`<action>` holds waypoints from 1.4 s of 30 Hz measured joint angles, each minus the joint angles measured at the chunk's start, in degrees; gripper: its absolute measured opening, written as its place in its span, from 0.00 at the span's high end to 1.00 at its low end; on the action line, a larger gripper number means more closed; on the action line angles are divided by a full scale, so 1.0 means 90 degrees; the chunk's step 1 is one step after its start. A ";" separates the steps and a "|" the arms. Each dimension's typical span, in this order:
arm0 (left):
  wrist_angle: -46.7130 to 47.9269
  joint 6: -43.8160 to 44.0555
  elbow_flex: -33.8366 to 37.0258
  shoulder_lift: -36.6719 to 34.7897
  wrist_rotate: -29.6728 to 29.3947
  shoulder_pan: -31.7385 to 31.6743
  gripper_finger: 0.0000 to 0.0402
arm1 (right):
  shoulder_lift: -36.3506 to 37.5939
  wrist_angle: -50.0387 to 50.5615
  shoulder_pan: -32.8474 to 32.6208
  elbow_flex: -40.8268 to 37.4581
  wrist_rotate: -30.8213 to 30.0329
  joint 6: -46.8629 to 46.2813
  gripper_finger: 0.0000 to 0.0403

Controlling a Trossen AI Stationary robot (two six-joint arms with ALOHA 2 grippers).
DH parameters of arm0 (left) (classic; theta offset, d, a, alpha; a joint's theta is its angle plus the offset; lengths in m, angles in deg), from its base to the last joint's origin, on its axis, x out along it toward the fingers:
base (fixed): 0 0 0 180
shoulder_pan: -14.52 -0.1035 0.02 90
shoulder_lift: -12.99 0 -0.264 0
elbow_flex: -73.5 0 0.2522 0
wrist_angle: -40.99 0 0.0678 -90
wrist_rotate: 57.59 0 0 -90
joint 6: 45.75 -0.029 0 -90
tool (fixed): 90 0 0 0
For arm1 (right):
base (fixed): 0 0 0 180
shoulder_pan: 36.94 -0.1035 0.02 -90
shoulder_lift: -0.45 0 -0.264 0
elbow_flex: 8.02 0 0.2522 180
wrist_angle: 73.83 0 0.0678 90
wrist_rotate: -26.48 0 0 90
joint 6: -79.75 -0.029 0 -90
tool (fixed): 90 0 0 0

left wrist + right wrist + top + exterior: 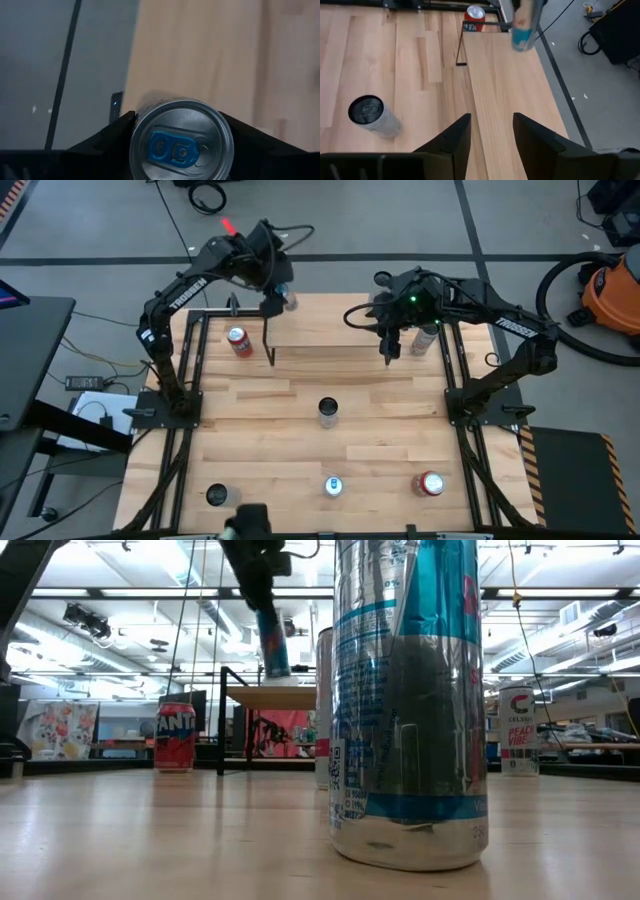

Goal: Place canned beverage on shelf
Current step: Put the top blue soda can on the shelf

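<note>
My left gripper (277, 298) is shut on a slim blue-and-silver can (272, 645) with a blue tab, held just above the left end of the shelf (350, 335). The shelf is a low light-wood board on thin black legs at the table's far side. The can's top shows at the bottom middle of the left wrist view (181, 150). My right gripper (491, 132) is open and empty, above the shelf's right part (390, 348). The right wrist view looks along the board (505, 75) to the held can (525, 27). My left gripper pinches the can's upper side wall (136, 129) between its two fingers (117, 131), one on each side just below the rim. The fingers come from above, pointing down. The can hangs upright, its bottom (276, 670) clear of the shelf board.
A red Fanta can (240, 340) stands on the table left of the shelf, and a white can (425, 340) at its right end. A dark-topped can (328, 412) stands mid-table. Three more cans (333, 485) stand near the front edge; one looms in the low view (410, 700).
</note>
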 joint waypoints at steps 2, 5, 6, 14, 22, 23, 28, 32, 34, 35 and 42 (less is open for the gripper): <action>0.0003 -0.0003 0.0000 0.0000 0.0027 -0.0179 0.37 | -0.0001 0.0014 0.0000 -0.0006 0.0002 0.0000 0.61; 0.0051 -0.0001 0.0000 0.0000 0.0252 -0.0381 0.37 | 0.0003 -0.0026 -0.0034 -0.0006 0.0022 0.0000 0.61; 0.0028 -0.0006 0.0000 0.0000 0.0345 -0.0423 0.37 | 0.0001 -0.0040 -0.0049 -0.0006 0.0019 0.0000 0.62; 0.0337 0.0058 0.0000 0.0067 0.0517 -0.0508 0.37 | 0.0001 -0.0038 -0.0129 -0.0006 0.0010 -0.0107 0.62; -0.0091 0.0222 0.0012 0.0138 0.0527 -0.0506 0.37 | 0.0003 -0.0038 -0.0129 -0.0006 0.0019 -0.0395 0.62; -0.0051 0.0233 0.0012 0.0138 0.0527 -0.0507 0.37 | 0.0003 -0.0038 -0.0129 -0.0006 0.0019 -0.0421 0.62; 0.0210 0.0298 0.0010 0.0156 0.0519 -0.0550 0.37 | 0.0003 -0.0036 -0.0129 -0.0006 0.0015 -0.0447 0.62; 0.0368 0.0604 0.0010 0.0197 0.0529 -0.0609 0.37 | 0.0003 -0.0036 -0.0129 -0.0006 0.0013 -0.0447 0.62; 0.0428 0.0650 0.0010 0.0223 0.0524 -0.0598 0.37 | 0.0003 -0.0036 -0.0129 -0.0006 0.0010 -0.0444 0.62; 0.0473 0.0658 0.0010 0.0247 0.0519 -0.0596 0.37 | 0.0004 -0.0036 -0.0129 -0.0006 0.0009 -0.0444 0.62; 0.0392 0.0623 0.0005 0.0299 0.0741 -0.0557 0.33 | 0.0006 -0.0036 -0.0129 -0.0006 0.0000 -0.0437 0.62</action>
